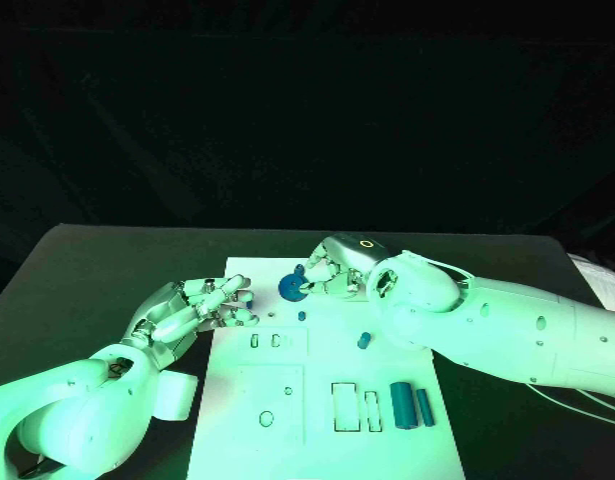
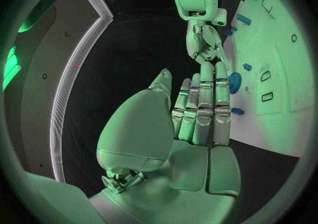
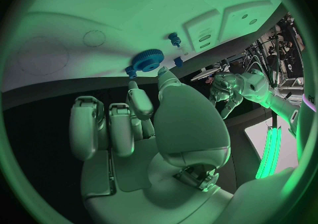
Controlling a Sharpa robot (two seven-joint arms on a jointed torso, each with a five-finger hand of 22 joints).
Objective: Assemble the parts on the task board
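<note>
— What are you looking at on the white task board [image 1: 307,400]?

— You are seeing the right hand [image 1: 339,270] reaching over the far end, right by the blue gear [image 1: 291,288]. I cannot tell if its fingers are holding the gear or just touching it.

— And the left hand [image 1: 199,308]?

— It is hanging at the board's left edge, fingers straight and holding nothing.

— Anything else lying around?

— Two blue bars [image 1: 411,405] are lying near the front, and a small blue peg [image 1: 365,340] is sitting beside the right arm, which is covering part of the board.
</note>
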